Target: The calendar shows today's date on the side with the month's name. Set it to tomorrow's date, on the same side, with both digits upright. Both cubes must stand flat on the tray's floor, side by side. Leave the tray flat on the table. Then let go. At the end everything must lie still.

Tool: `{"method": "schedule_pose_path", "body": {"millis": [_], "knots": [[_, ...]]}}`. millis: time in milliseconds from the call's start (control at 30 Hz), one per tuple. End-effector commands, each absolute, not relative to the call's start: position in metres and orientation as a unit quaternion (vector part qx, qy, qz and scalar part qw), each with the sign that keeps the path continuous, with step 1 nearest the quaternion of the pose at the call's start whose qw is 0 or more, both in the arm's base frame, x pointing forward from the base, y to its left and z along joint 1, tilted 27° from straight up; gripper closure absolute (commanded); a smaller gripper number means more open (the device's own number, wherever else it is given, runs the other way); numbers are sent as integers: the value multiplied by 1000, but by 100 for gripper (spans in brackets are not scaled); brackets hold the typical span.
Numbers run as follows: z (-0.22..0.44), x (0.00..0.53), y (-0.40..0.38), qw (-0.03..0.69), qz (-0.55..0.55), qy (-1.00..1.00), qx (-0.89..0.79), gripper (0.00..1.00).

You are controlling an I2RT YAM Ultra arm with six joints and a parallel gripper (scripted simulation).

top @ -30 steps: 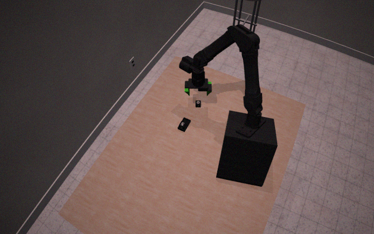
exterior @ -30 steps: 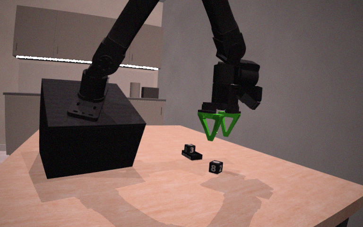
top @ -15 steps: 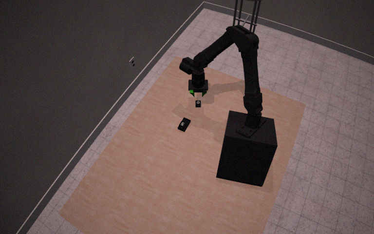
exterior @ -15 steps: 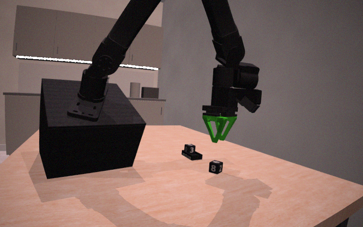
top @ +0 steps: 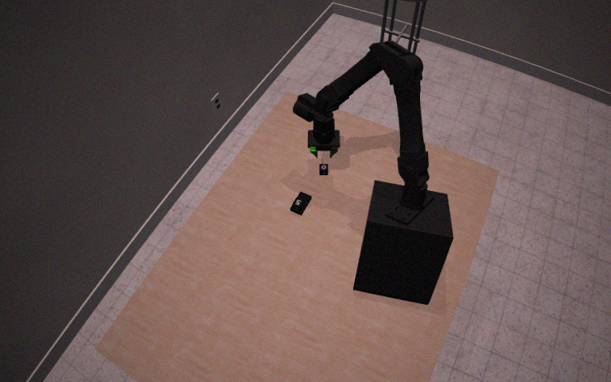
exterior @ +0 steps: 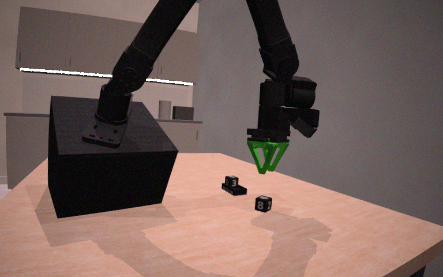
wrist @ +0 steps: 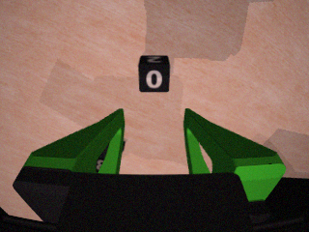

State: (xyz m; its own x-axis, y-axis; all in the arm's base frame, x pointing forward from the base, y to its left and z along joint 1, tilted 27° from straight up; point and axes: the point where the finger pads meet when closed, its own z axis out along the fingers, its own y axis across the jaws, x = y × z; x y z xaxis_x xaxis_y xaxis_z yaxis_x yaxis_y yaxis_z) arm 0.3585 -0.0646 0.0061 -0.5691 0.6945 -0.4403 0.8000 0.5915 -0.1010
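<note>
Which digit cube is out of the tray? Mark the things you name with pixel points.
The loose cube (top: 323,169) (exterior: 263,203) (wrist: 154,73), 0 on top, standing directly on the table; the other cube (top: 298,203) (exterior: 231,181) sits in the tray.

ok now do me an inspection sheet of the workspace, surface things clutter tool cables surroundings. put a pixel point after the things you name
surface: wood-toned table top (top: 225,278) (exterior: 209,235), shadows across it
loose cube (top: 323,169) (exterior: 263,203) (wrist: 154,73): on the table outside the tray, 0 on top
tray (top: 294,212) (exterior: 240,190): flat on the table, holding one cube
cube in tray (top: 299,202) (exterior: 231,181): 5 on top
clutter: nothing seen
tool (top: 324,155) (exterior: 266,172) (wrist: 154,116): part-open, empty, above the table
cables: nothing seen
surroundings: wall socket (top: 215,101), cabinets (exterior: 91,45), tiled floor (top: 531,189)
</note>
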Motion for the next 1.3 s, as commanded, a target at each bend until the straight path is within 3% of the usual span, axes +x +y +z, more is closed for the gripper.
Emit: {"method": "schedule_pose_path", "body": {"millis": [0,1267], "knots": [[9,361,-64,186,-144,873,427,55],[-6,364,-71,186,-144,873,427,55]]}}
